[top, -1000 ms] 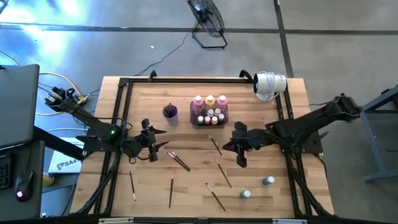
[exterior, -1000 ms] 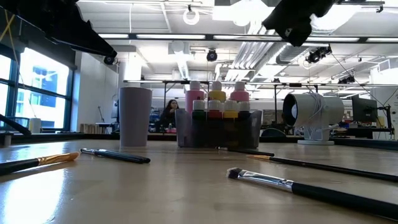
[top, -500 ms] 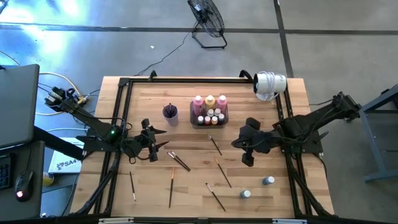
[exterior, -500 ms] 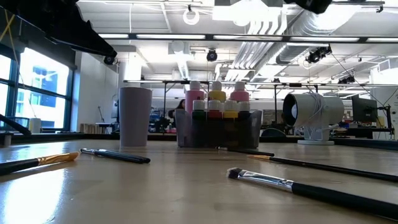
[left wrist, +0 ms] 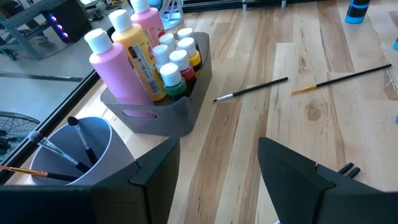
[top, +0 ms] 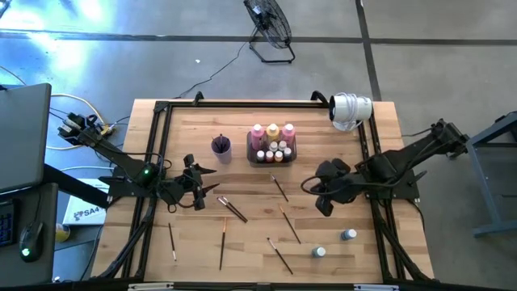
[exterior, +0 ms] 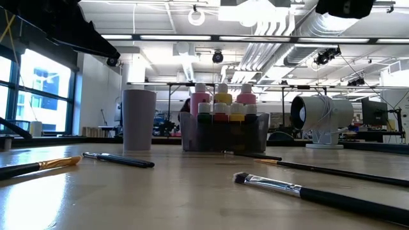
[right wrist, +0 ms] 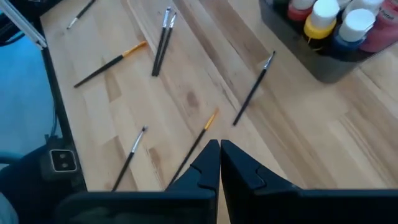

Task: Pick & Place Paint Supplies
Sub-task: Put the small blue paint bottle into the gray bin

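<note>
The dark grey tray (top: 273,158) at the table's far middle holds pink and yellow-orange bottles (left wrist: 127,59) and tiny white-capped ones (left wrist: 173,59), all upright. Several dark-handled paintbrushes (top: 279,188) (top: 233,208) (top: 290,224) lie flat on the wood. Two small bottles (top: 320,252) (top: 348,234) stand near the front right. My left gripper (top: 212,181) hangs open left of centre, holding nothing, its open fingers (left wrist: 155,168) facing the tray. My right gripper (right wrist: 219,155) is shut and empty, raised above the table right of centre (top: 322,208), over an orange-tipped brush (right wrist: 194,146).
A purple cup (top: 221,146) with brushes standing in it (left wrist: 81,149) sits left of the tray. A white camera (top: 350,109) stands at the far right corner. A black frame (top: 158,137) runs round the table's edges. Paintbrushes lie between the two grippers.
My right gripper has risen and drawn back a little toward the table's right edge, rolling and tipping its fingers as it went; in the low view it has climbed almost out of the top of the picture. The brushes and bottles lie as before.
</note>
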Robot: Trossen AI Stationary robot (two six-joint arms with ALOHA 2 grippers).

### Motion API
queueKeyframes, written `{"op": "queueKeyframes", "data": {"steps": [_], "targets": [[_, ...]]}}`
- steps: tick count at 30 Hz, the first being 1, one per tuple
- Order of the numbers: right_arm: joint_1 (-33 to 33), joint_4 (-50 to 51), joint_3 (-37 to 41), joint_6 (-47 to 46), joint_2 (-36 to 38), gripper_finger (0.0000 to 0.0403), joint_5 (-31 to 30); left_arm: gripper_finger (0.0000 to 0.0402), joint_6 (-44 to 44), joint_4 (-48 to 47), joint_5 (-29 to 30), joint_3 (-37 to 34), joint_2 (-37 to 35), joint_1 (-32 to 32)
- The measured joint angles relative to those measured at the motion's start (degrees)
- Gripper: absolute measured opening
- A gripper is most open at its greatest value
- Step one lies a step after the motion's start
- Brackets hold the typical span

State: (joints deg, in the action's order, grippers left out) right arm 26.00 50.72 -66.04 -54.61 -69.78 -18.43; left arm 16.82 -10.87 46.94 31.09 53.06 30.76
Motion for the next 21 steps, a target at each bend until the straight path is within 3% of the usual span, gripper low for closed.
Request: {"op": "queueKeyframes", "data": {"steps": [21], "targets": [[2.5, -0.4, -2.9, -3.9, -7.5, 0.0004, 0.1, 0.0211, 0.0, 0.0, 0.0, 0.0, 0.0, 0.0]]}}
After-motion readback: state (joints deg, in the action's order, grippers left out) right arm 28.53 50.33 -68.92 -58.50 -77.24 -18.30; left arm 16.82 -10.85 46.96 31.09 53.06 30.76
